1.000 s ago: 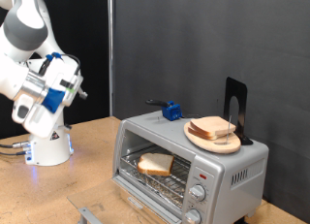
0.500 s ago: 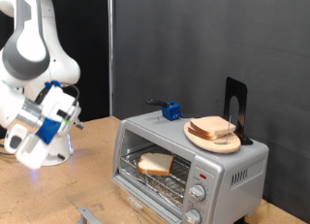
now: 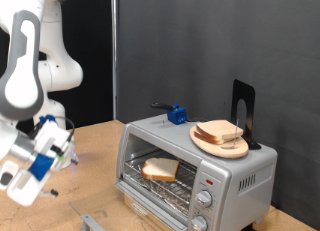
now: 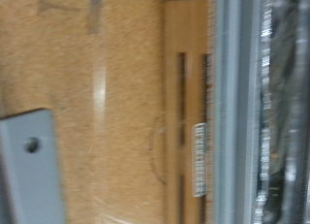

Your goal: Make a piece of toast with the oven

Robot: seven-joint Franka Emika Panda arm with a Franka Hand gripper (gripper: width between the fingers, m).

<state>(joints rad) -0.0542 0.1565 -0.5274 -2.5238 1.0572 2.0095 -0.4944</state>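
- One square slice of pale bread with a brown crust (image 3: pixel 160 170) already lies on the wire rack inside the boxy silver toaster oven (image 3: pixel 196 167), so your loading looks done.
- Your blue-and-white gripper (image 3: pixel 38 163) has dropped low at the exterior view's left since a second ago, well apart from the oven.
- Its fingers are open, though it's blurred.
- Stacked slices sit on the round wooden plate (image 3: pixel 220 145) on the oven's top, near a small blue block (image 3: pixel 177 115).
- Your wrist view shows cork tabletop (image 4: pixel 107 98), a gray metal bracket and the oven's silver edge.

Wooden table (image 3: pixel 95 141), oven (image 3: pixel 195 171) resting on it
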